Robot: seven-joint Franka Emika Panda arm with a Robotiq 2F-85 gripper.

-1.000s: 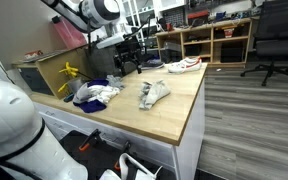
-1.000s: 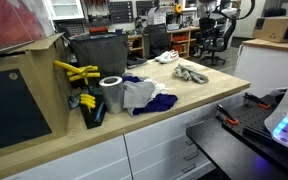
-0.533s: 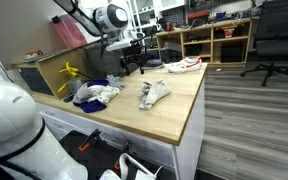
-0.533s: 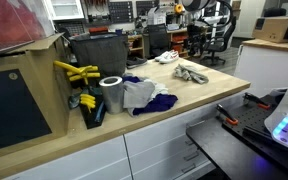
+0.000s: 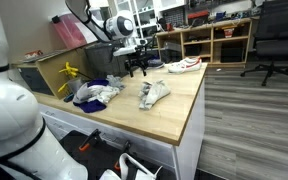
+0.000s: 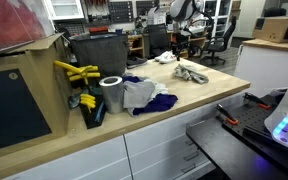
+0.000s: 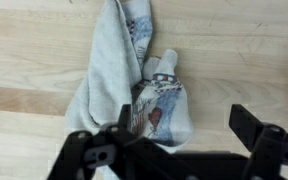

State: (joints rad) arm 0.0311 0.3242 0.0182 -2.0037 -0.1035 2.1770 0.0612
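A crumpled grey-white cloth (image 5: 152, 94) with a printed patch lies on the wooden table (image 5: 174, 115); it shows in both exterior views (image 6: 192, 74). My gripper (image 5: 137, 68) hangs in the air above the table's far part, behind this cloth, also seen in an exterior view (image 6: 181, 42). In the wrist view the cloth (image 7: 134, 70) lies directly below, reaching in between the fingers on the left side. The gripper (image 7: 186, 120) is open and empty, its jaws spread wide, clear of the cloth.
A white and red item (image 5: 184, 65) lies at the far table edge. A blue and white cloth pile (image 6: 144, 96), a silver roll (image 6: 111, 94), yellow tools (image 6: 76, 72) and a black bin (image 6: 99, 50) stand at one end. An office chair (image 5: 274, 40) is on the floor.
The arm has swung across and lowered over the table, bringing the open gripper closer to the grey-white cloth. Nothing on the table has moved.
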